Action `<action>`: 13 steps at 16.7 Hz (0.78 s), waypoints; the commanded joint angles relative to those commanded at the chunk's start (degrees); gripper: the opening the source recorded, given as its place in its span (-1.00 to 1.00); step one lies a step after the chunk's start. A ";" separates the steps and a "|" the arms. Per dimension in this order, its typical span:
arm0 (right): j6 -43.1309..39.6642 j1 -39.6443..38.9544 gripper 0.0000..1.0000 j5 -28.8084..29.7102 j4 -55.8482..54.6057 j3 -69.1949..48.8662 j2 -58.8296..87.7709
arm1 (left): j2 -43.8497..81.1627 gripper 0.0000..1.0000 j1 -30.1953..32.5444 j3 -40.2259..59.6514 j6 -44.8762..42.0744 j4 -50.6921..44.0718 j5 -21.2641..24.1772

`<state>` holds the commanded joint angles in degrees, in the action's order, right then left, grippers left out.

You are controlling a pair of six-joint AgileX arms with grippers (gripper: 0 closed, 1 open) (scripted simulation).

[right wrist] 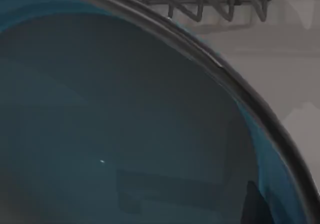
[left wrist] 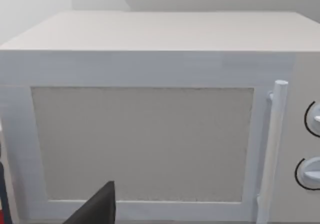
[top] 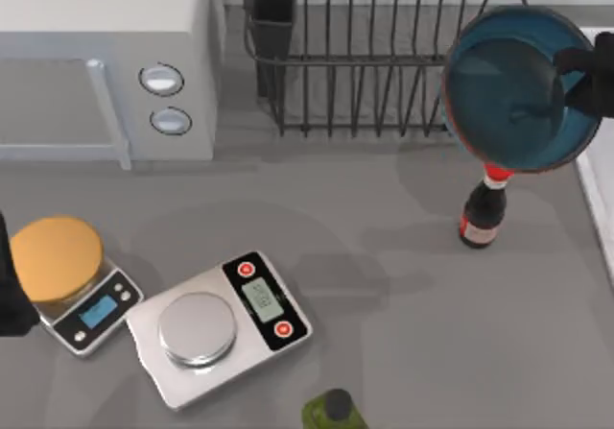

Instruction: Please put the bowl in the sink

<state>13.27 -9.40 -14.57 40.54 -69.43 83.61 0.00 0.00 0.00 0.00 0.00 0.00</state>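
So the bowl is already up off the table. The right gripper has it pinched by the rim on its right side, fingers closed on the edge, carrying it at the top view's far right. It hangs above the red-capped dark bottle and in front of the black wire dish rack. The right wrist view looks straight into the blue inside of the bowl, with the rack behind.

The sink is that pale edge just right of the bowl, so I'd say pickup is done; what's left is a short move right, lowering and letting go.

The left arm sits parked at the left edge by the small scale with the orange disc, facing the microwave; can't tell how open its fingers are.
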 joint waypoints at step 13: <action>-12.22 33.40 -1.00 -13.80 -82.04 29.11 2.60 | 0.00 1.00 0.00 0.00 0.00 0.00 0.00</action>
<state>1.05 24.00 -28.37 -41.50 -40.32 86.21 0.00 0.00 0.00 0.00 0.00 0.00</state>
